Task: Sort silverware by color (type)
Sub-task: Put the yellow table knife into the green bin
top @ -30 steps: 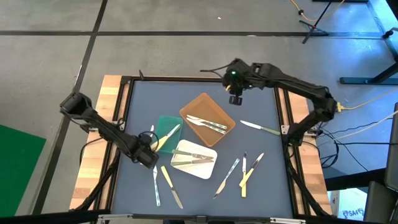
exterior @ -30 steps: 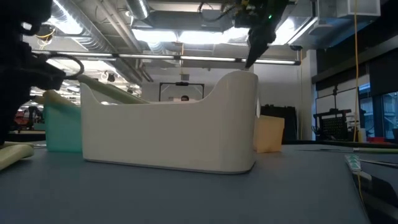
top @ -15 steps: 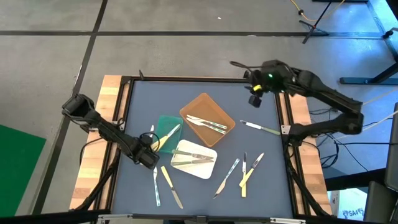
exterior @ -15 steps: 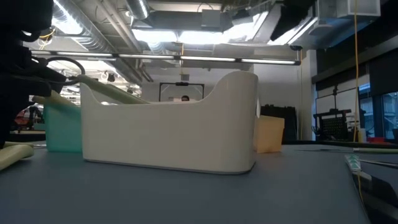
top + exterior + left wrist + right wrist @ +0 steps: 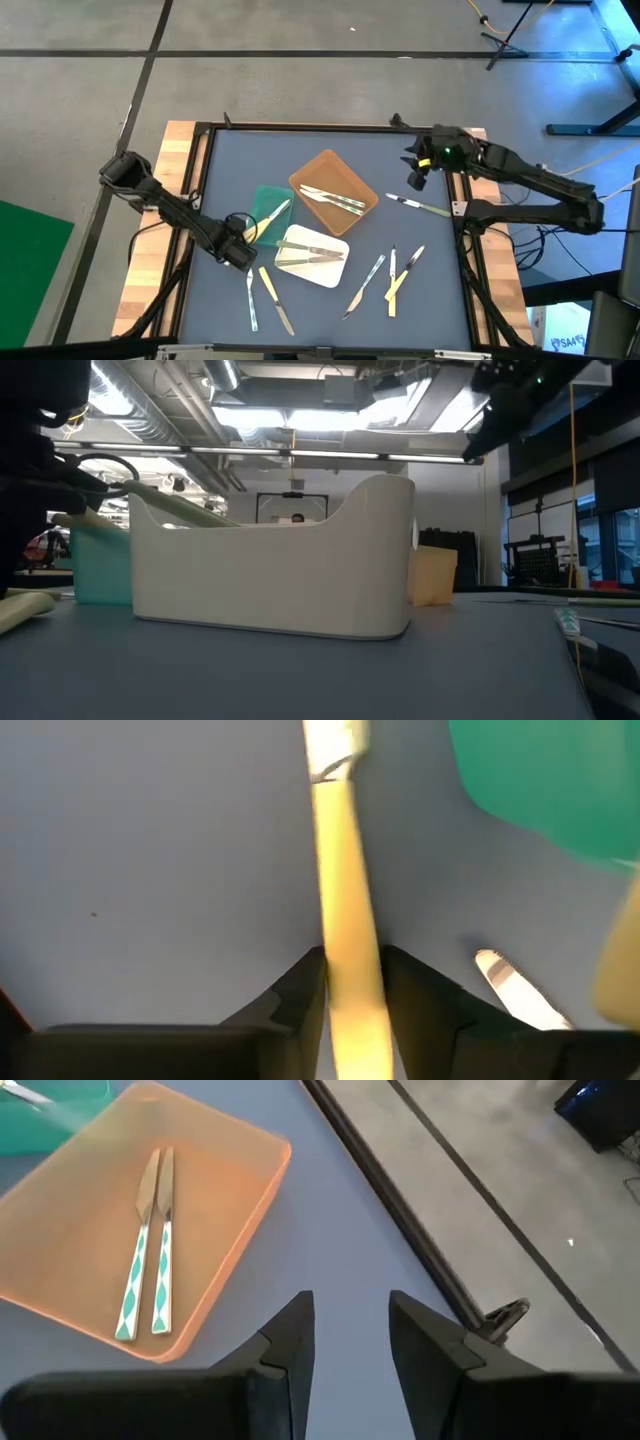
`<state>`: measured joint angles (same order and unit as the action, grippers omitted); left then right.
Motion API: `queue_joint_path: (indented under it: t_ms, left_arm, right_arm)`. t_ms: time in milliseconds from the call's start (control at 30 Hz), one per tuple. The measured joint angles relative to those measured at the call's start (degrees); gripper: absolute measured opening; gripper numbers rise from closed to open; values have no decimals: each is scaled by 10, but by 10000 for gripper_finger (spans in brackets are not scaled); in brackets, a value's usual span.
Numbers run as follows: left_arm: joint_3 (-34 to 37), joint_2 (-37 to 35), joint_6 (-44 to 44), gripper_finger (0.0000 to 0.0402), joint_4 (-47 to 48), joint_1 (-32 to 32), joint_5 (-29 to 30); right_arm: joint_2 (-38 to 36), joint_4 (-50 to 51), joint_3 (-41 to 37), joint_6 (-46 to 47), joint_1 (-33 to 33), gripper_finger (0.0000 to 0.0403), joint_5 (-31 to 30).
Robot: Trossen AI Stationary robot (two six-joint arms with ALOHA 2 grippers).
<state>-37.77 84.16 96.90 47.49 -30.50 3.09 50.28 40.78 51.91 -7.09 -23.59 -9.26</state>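
Note:
My left gripper [image 5: 243, 248] sits low at the table's left, just left of the green tray [image 5: 268, 215], shut on a pale yellow-handled piece of silverware [image 5: 345, 940] whose metal end [image 5: 335, 745] points away from the wrist. My right gripper [image 5: 414, 176] hovers open near the far right corner and holds nothing; the brown tray [image 5: 90, 1250] lies ahead of it with two green-patterned pieces [image 5: 150, 1260]. The white tray [image 5: 312, 256] holds two pieces. One piece [image 5: 277, 211] leans over the green tray's rim. My left gripper pinches the yellow handle [image 5: 352, 990] between its two fingers [image 5: 300, 990], and the handle runs on forward out of them, along the fingers. Whether the piece is lifted or resting on the table, I cannot tell.
Loose silverware lies on the blue mat: a green-handled knife [image 5: 420, 207] at the right, three pieces [image 5: 392, 272] near the front right, two [image 5: 268, 292] at the front left. A raised black frame [image 5: 455, 190] borders the mat. Bare mat stretches along the far edge.
My right arm has swung from above the far side of the brown tray toward the table's right edge and a little nearer, staying open. The left arm and all silverware have kept still.

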Motion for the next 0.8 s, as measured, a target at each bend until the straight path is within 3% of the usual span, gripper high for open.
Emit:
queue_joint_path:
  t_ms: [167,400,800]
  left_arm:
    - [1,-12,0,70,4,0,-3]
    - [4,-34,4,68,23,-1,-37]
    - [2,-69,34,68,63,-1,-111]
  right_arm:
    - [-7,-35,-44,0,0,115,50]
    - [-7,-64,-74,-2,0,115,146]
    - [-7,-69,-76,-2,0,115,149]
